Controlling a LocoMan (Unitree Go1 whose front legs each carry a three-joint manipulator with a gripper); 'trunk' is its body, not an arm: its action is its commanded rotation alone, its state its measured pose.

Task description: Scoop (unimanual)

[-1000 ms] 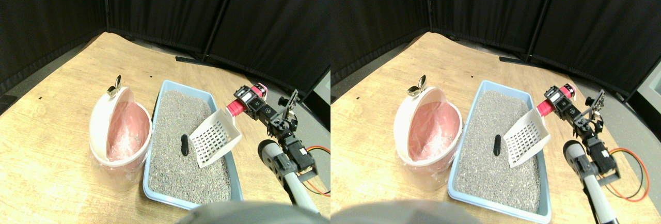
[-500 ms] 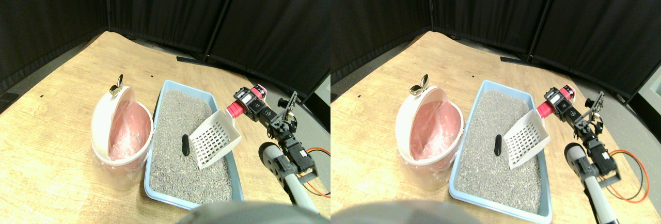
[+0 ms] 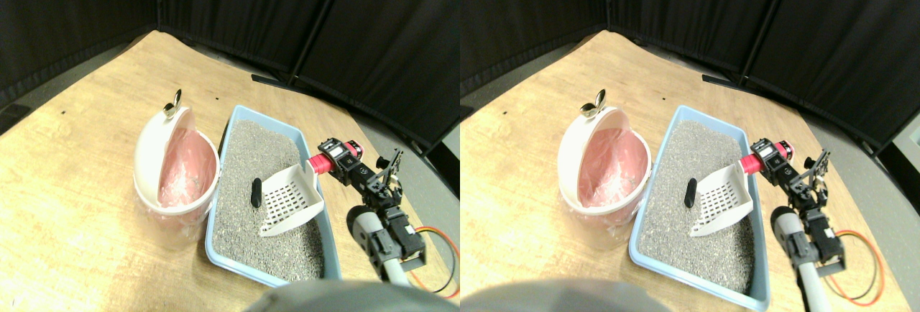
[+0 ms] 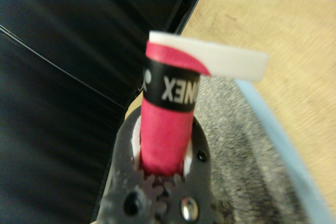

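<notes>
The white slotted plastic scoop point(image 3: 291, 198) lies low over the grey litter in the light-blue plastic tray point(image 3: 224, 155), its front edge just beside the small black oblong lump point(image 3: 255, 193). The right claw point(image 3: 336, 162) is clamped on the scoop's red-wrapped handle point(image 4: 167, 129). A white bin with pink liner point(image 3: 175, 170) stands touching the tray on the wooden worktop point(image 3: 79, 139).

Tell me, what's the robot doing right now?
Right claw shut on scoop handle. White scoop down on litter in blue tray, beside dark lump. Nothing between them.
</notes>
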